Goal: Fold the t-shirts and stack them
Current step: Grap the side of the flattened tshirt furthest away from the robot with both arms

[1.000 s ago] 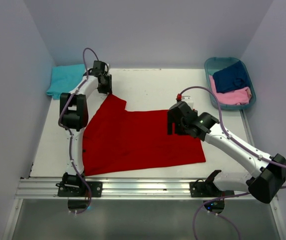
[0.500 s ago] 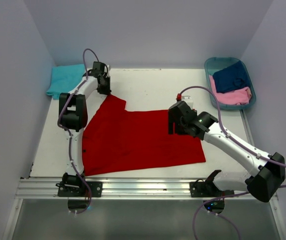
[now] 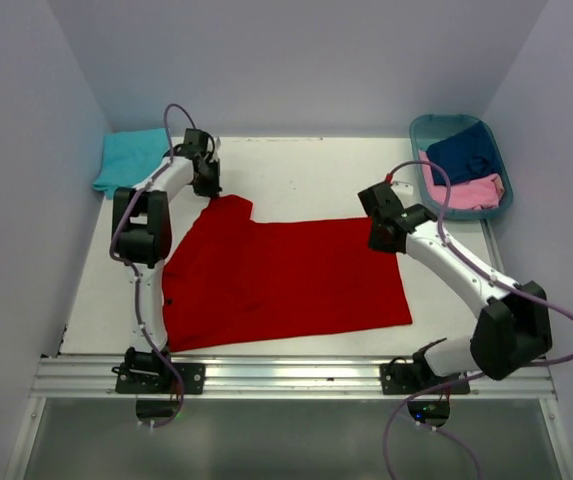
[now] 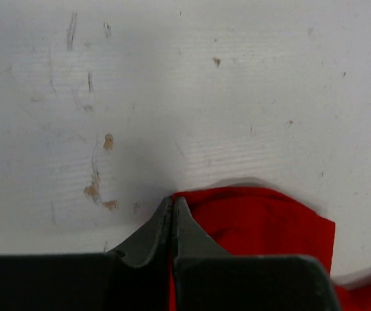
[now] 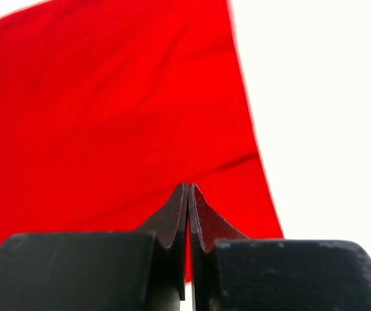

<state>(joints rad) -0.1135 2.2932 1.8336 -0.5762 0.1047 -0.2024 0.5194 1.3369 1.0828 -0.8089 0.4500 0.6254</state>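
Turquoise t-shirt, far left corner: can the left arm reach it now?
Probably, for reach: only bare table lies between the turquoise t-shirt and the left gripper. But that gripper is shut on the red t-shirt, so it must release first.

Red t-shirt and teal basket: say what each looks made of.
Red t-shirt: soft matte knit cloth, perhaps cotton; it lies limp with shallow creases. Teal basket: seemingly rigid moulded plastic, smooth, with an even raised rim that holds its oval shape.

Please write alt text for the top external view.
A red t-shirt lies spread on the table, the left gripper shut on its far left corner and the right gripper shut empty above it. A turquoise t-shirt lies far left; a basket far right holds a navy t-shirt and a pink t-shirt.
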